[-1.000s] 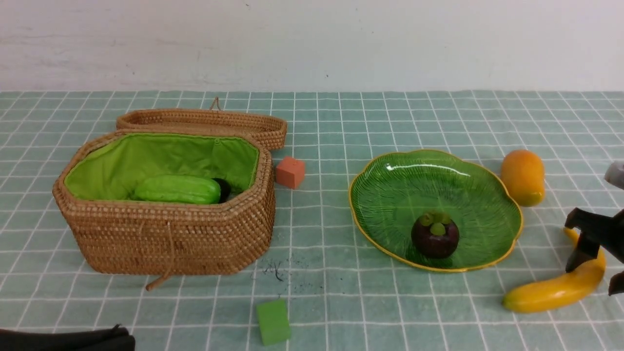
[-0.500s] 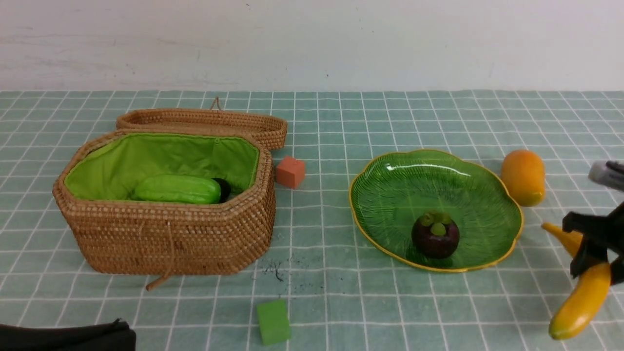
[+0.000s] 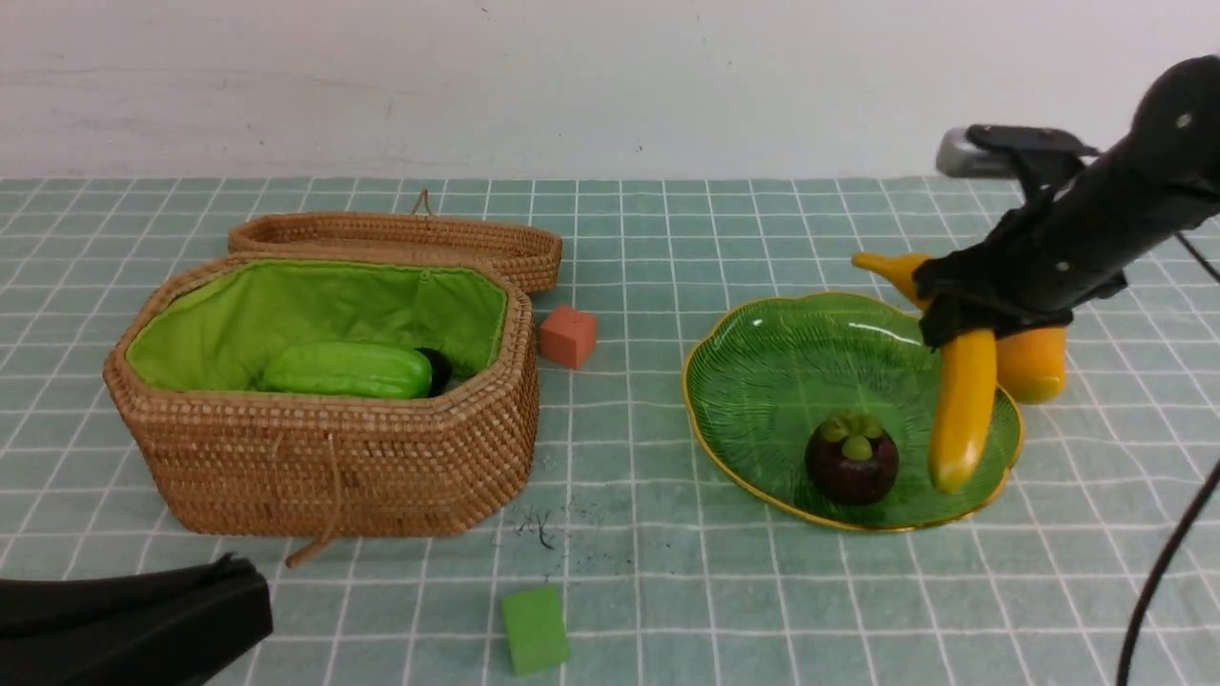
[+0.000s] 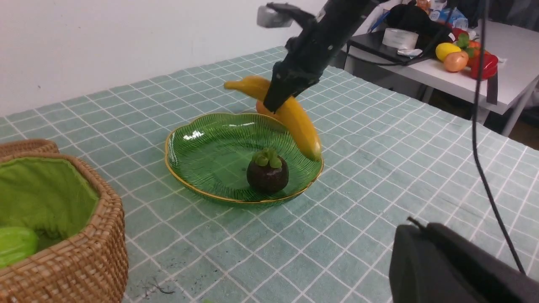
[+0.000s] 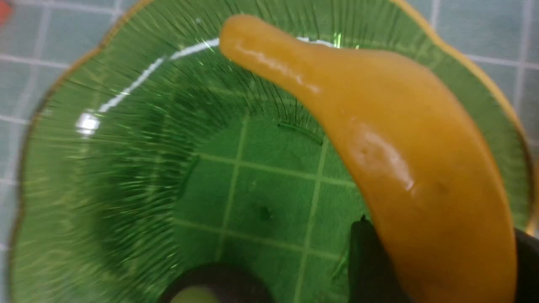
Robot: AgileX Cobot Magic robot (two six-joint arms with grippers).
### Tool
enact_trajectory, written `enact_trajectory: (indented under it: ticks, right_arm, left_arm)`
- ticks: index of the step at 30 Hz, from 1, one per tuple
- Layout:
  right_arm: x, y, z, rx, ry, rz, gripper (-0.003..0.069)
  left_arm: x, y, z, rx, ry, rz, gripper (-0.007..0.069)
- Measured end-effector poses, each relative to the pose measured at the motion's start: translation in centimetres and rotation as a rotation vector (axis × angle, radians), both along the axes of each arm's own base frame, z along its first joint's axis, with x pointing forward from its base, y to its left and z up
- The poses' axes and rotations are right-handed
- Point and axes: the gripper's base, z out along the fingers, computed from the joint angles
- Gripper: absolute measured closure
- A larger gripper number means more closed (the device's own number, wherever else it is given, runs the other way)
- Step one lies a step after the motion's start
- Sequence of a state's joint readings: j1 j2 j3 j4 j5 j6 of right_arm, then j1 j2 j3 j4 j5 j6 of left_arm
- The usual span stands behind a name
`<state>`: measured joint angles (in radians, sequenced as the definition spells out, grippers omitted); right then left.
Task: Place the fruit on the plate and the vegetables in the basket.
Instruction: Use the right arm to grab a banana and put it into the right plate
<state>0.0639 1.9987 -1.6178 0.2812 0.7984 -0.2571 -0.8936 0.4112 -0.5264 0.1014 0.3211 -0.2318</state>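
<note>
My right gripper [image 3: 972, 310] is shut on the yellow banana [image 3: 963, 410], which hangs tilted over the right side of the green plate [image 3: 762, 381], lower tip near the rim. From the right wrist, the banana [image 5: 400, 147] sits between the black fingers [image 5: 366, 261] above the plate [image 5: 126, 168]. The dark purple mangosteen [image 3: 851, 462] rests on the plate. The orange mango [image 3: 1034, 367] lies on the table right of the plate, partly hidden by the arm. In the wicker basket [image 3: 334, 457] lie a green gourd [image 3: 348, 372] and a dark eggplant [image 3: 438, 367]. My left gripper [image 3: 229, 572] rests shut at front left.
The basket's lid [image 3: 400, 238] lies open behind it. An orange cube [image 3: 568, 335] sits between basket and plate. A green cube [image 3: 534, 629] lies near the front edge. A side table with other items [image 4: 463, 63] stands beyond the cloth. A black cable [image 3: 1163, 572] hangs at right.
My right gripper closed on the banana on the table at front right, lifted it, and carried it up and left over the plate. The left arm barely moved.
</note>
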Motion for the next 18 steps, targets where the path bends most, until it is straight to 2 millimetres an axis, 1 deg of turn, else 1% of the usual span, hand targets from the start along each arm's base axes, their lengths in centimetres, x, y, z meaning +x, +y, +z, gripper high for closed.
enact_trajectory:
  ticks: [2,4,5,8,9,10,11,13,14,15,16,18]
  right_arm:
    - [1.0,0.3,-1.4,-0.036,0.019,0.023,0.0335]
    - [1.2,0.4,-1.9,-0.045,0.027,0.030,0.0327]
    - [1.4,0.5,-2.4,-0.052,0.037,0.033,0.0290]
    - [1.4,0.5,-2.0,-0.052,0.040,0.037,0.0168]
    - [1.3,0.5,-1.5,-0.051,0.040,0.032,0.0114]
    - [1.3,0.4,-1.0,-0.048,0.040,0.023,0.0083]
    - [1.2,0.4,-0.8,-0.046,0.043,0.018,0.0076]
    - [1.0,-0.1,0.8,-0.040,0.026,-0.011,0.0030]
    - [0.9,-1.1,2.5,-0.028,0.006,-0.076,0.0013]
    - [0.8,-1.5,3.1,-0.024,-0.005,-0.096,0.0013]
    - [1.0,-3.3,4.3,-0.005,-0.027,-0.198,0.0021]
    - [1.4,-5.2,4.6,0.007,-0.036,-0.283,0.0041]
  left_arm:
    - [0.0,0.0,0.0,0.000,0.000,0.000,0.0638]
    - [0.0,0.0,0.0,0.000,0.000,0.000,0.0638]
    - [0.0,0.0,0.0,-0.001,0.001,0.000,0.0638]
    - [0.0,0.0,0.0,-0.001,0.001,0.000,0.0638]
    - [0.0,0.0,0.0,-0.001,0.001,0.000,0.0638]
    - [0.0,0.0,0.0,-0.001,0.001,0.000,0.0638]
    - [0.0,0.0,0.0,-0.001,0.001,0.000,0.0638]
    - [0.0,0.0,0.0,-0.001,0.001,0.000,0.0638]
    - [0.0,0.0,0.0,-0.002,-0.001,0.000,0.0638]
    - [0.0,0.0,0.0,-0.003,-0.002,-0.001,0.0638]
    - [0.0,0.0,0.2,-0.013,-0.010,-0.002,0.0638]
    - [0.0,0.0,0.3,-0.022,-0.017,-0.003,0.0638]
